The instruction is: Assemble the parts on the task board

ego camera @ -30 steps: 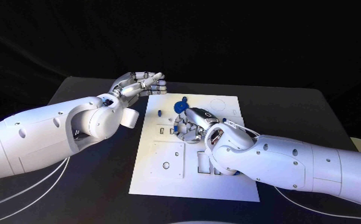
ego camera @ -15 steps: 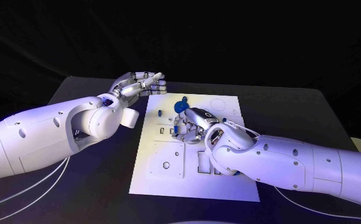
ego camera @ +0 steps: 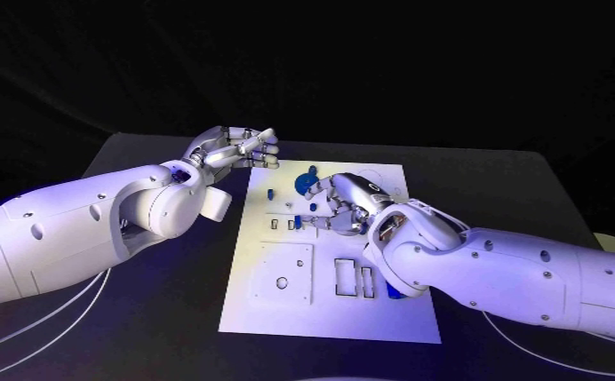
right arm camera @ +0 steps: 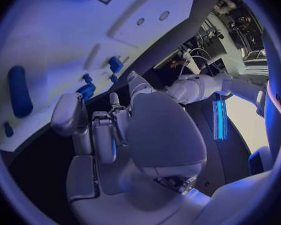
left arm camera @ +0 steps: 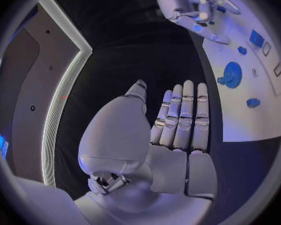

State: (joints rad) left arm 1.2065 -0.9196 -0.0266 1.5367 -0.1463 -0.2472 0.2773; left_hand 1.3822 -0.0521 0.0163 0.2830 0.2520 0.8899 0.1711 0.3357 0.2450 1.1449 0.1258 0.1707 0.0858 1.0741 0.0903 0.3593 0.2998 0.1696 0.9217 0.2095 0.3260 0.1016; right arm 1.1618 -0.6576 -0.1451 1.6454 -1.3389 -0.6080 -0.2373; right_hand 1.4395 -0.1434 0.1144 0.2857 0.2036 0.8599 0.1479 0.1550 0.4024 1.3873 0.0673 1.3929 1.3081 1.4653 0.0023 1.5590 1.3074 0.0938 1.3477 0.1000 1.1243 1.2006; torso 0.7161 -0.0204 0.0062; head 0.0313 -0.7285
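Note:
The white task board point(ego camera: 275, 301) lies in the middle of the table. On its far part sit a blue disc point(ego camera: 307, 183) point(left arm camera: 231, 75) and a small blue part point(ego camera: 272, 192) point(left arm camera: 253, 102). My right hand point(ego camera: 341, 202) point(right arm camera: 109, 130) hovers low over the board's middle with its fingers curled down. Its fingertips are next to a small blue part point(ego camera: 298, 221) point(right arm camera: 87, 91); I cannot tell whether they hold it. A long blue part point(right arm camera: 18, 90) lies on the board near the right forearm. My left hand point(ego camera: 237, 146) point(left arm camera: 181, 120) stays off the board's far left corner, fingers straight and holding nothing.
Rectangular slots point(ego camera: 346, 276) and a square recess with a round hole point(ego camera: 282, 281) mark the board's near half. Black table point(ego camera: 513, 194) surrounds the board. White cables point(ego camera: 51, 323) run along the near left. The left forearm point(ego camera: 90, 230) lies left of the board.
My right hand has shifted a little towards the board's far right, uncovering the slots in the near half. The left hand has barely moved.

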